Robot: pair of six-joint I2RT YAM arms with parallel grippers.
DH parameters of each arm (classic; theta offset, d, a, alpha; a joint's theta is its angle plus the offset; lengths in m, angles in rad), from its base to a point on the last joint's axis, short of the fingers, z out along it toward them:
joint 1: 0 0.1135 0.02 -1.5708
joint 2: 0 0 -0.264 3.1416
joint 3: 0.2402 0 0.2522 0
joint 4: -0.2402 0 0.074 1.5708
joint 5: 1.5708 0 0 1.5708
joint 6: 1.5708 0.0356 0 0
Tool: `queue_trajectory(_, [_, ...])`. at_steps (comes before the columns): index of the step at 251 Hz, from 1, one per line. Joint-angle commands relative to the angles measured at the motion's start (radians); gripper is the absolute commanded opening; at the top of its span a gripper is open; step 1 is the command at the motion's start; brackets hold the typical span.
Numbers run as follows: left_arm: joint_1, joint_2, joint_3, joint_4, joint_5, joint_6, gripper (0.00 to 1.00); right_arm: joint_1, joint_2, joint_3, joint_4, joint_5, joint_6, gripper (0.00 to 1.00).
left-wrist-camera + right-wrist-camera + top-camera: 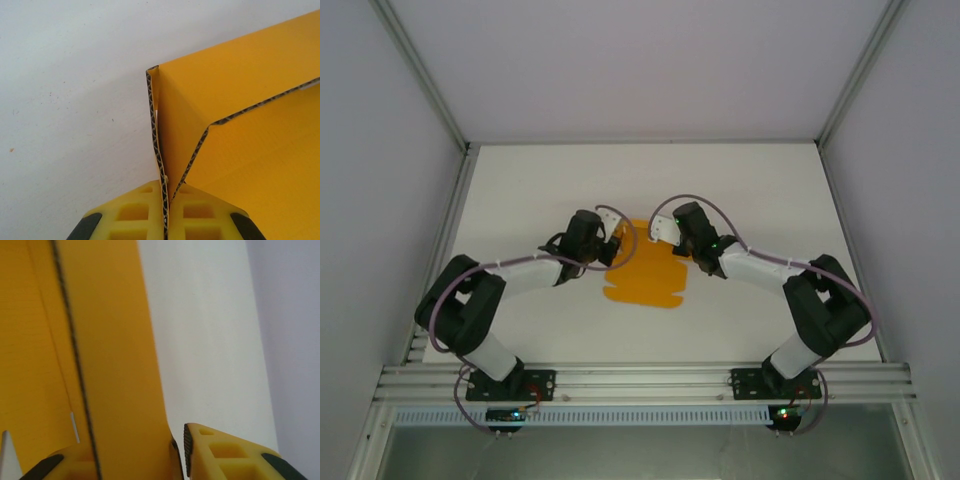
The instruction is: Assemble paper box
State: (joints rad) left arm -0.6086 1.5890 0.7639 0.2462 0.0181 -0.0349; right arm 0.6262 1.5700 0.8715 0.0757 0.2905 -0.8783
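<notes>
Left gripper (607,246) at left edge of paper box (645,276), mid-table (520,190). Left wrist view: jaws pinched tight on upright corrugated flap edge, bare table open to left. Rest of box lies flat toward bases. Right gripper (670,236) at box's far right edge. Card overlaps its left finger (70,465); jaws part open, not gripping. Open table rightward up to wall (295,315).
</notes>
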Motion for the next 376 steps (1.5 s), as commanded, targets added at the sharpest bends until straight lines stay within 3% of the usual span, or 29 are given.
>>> queue_trajectory(1, [0.002, 0.034, 0.026, -0.082, 0.039, 0.035, 0.0, 0.001, -0.003, 0.026, -0.006, -0.048, 0.011, 0.3])
queue_trajectory(48, [0.001, 0.046, 0.043, -0.1, 0.045, 0.039, 0.0, 0.01, 0.0, 0.025, 0.092, -0.008, -0.017, 0.33])
queue_trajectory(86, [0.001, 0.046, 0.051, -0.116, 0.043, 0.051, 0.0, 0.011, -0.029, 0.034, 0.056, -0.02, -0.059, 0.35])
queue_trajectory(126, [0.002, 0.055, 0.057, -0.126, 0.034, 0.061, 0.0, 0.012, -0.021, 0.053, -0.011, -0.009, -0.086, 0.26])
queue_trajectory(183, [0.001, 0.066, 0.071, -0.152, 0.042, 0.075, 0.0, 0.01, -0.041, 0.076, -0.034, -0.02, -0.095, 0.39])
queue_trajectory(262, [0.001, 0.07, 0.073, -0.163, 0.049, 0.081, 0.0, -0.005, -0.056, 0.101, -0.105, -0.032, -0.105, 0.3])
queue_trajectory(283, [0.002, 0.075, 0.08, -0.173, 0.055, 0.087, 0.0, -0.009, -0.058, 0.116, -0.141, -0.056, -0.106, 0.41])
queue_trajectory(335, [0.001, 0.076, 0.087, -0.179, 0.067, 0.09, 0.0, -0.028, -0.086, 0.144, -0.193, -0.148, -0.082, 0.52])
queue_trajectory(347, [0.001, 0.077, 0.087, -0.181, 0.07, 0.09, 0.0, -0.035, -0.095, 0.151, -0.217, -0.165, -0.074, 0.63])
queue_trajectory(376, [0.002, 0.082, 0.096, -0.194, 0.07, 0.092, 0.0, -0.047, -0.115, 0.171, -0.268, -0.195, -0.063, 0.65])
